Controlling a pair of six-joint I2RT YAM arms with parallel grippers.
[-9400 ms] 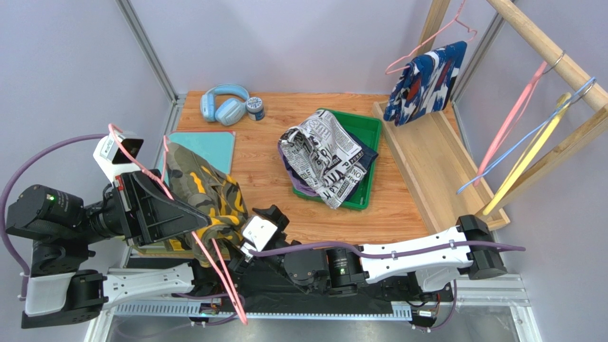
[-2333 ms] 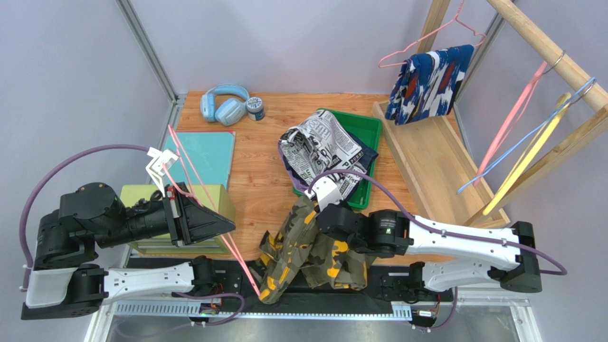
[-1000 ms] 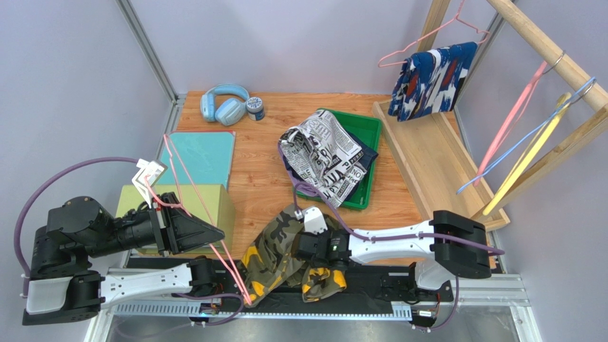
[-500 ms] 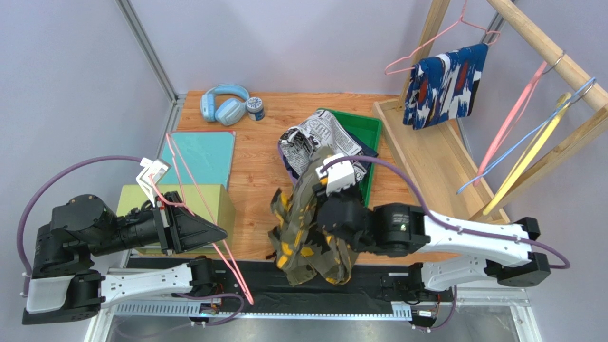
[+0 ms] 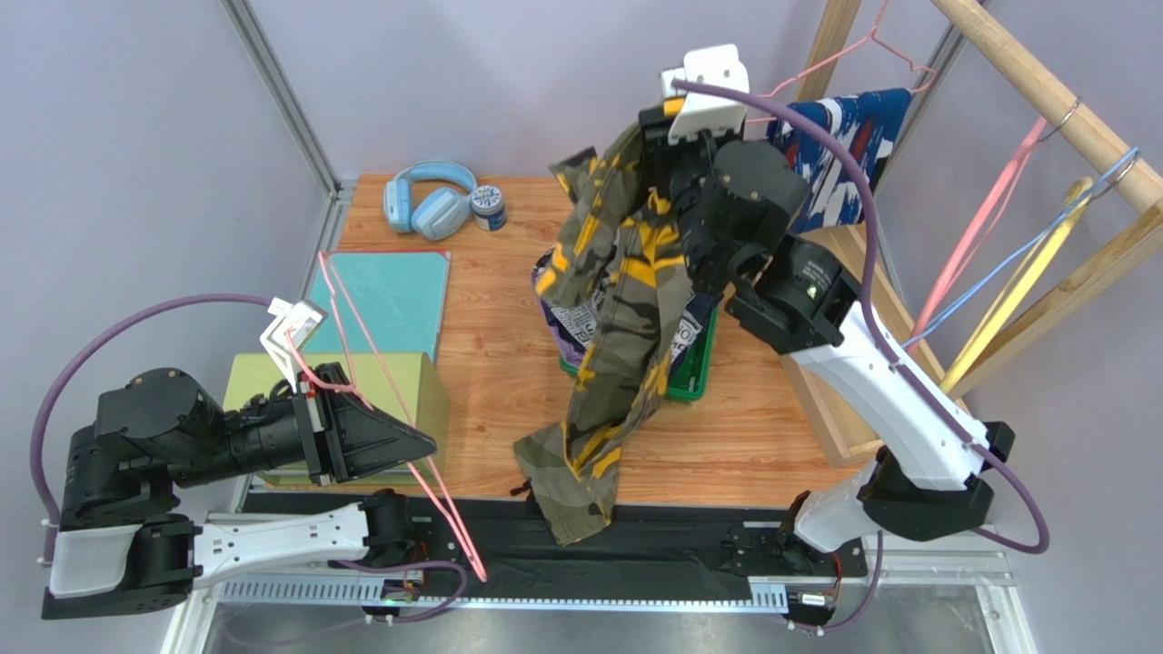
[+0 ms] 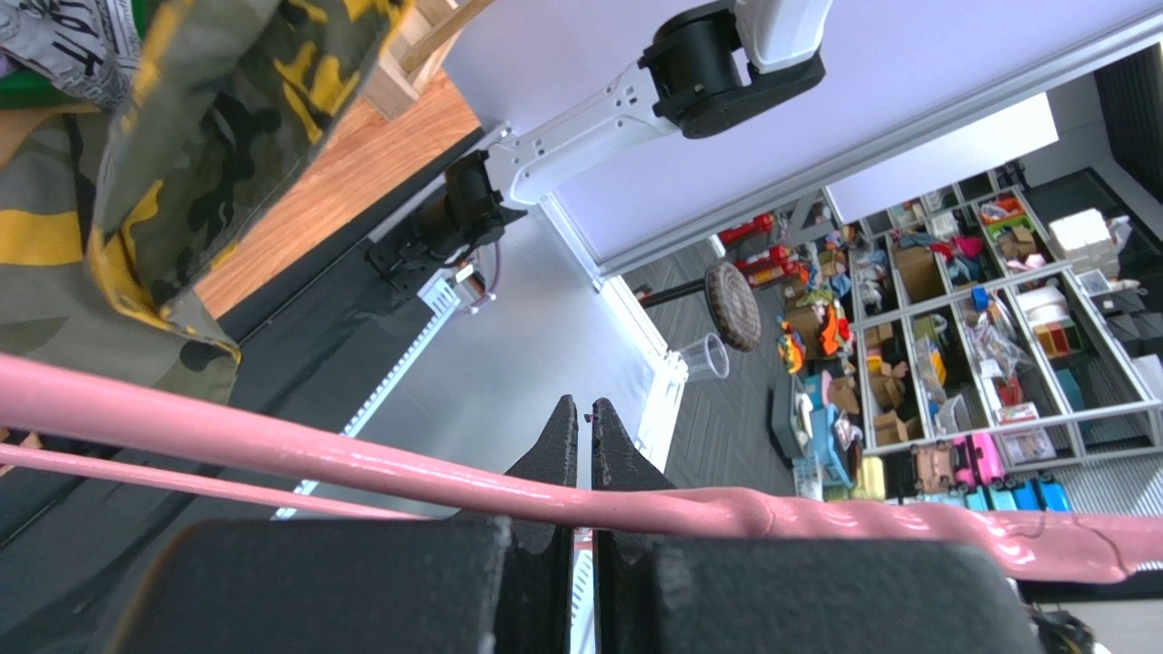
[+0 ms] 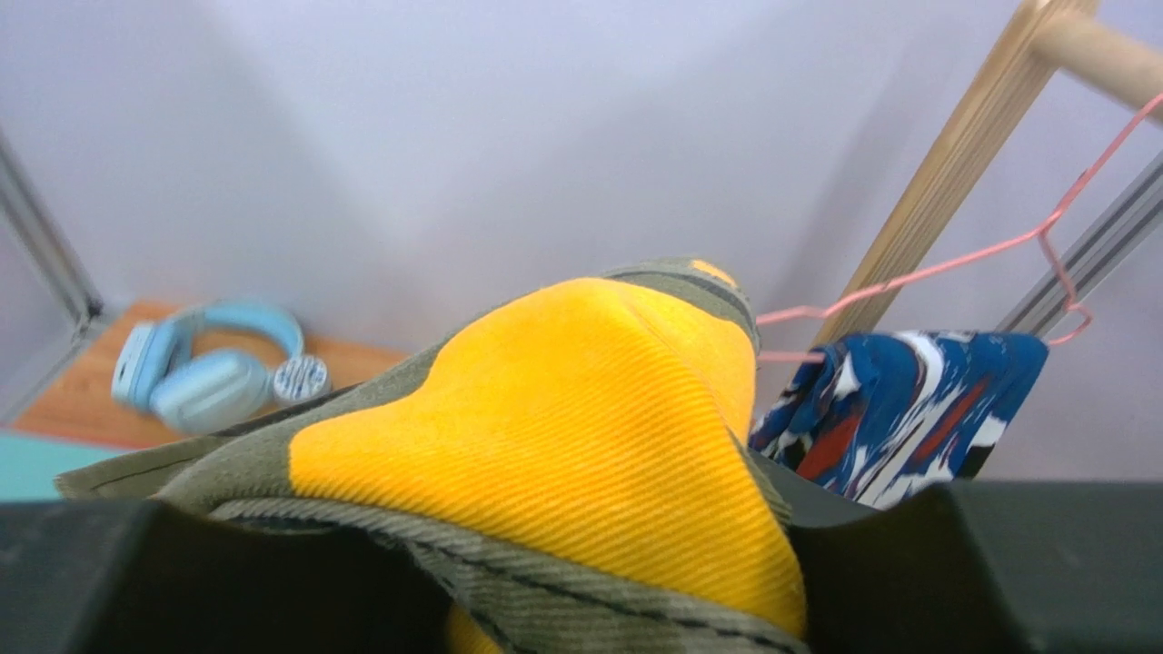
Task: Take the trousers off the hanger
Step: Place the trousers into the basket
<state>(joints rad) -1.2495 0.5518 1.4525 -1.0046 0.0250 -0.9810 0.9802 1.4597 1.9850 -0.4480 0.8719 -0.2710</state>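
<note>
Newsprint trousers [image 6: 62, 30]: print seemingly unreadable

Camo trousers [image 7: 546, 450] w/ big yellow patch filled frame centre, bunched btwn right gripper's [image 7: 587, 593] 2 dark fingers [image 7: 164, 579]. Blue headphones [image 7: 205, 375] lay far left on wood tabletop [image 7: 75, 388]. At right, blue-white-red print trousers [image 7: 894, 416] hung on pink hanger [image 7: 942, 259] beside wooden post [image 7: 956, 150].

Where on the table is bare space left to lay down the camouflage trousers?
Bare table lies between the teal mat and the green tray, and along the near edge right of the hanging camouflage trousers. The tray is piled with other trousers; the back left corner holds headphones and a jar.
</note>
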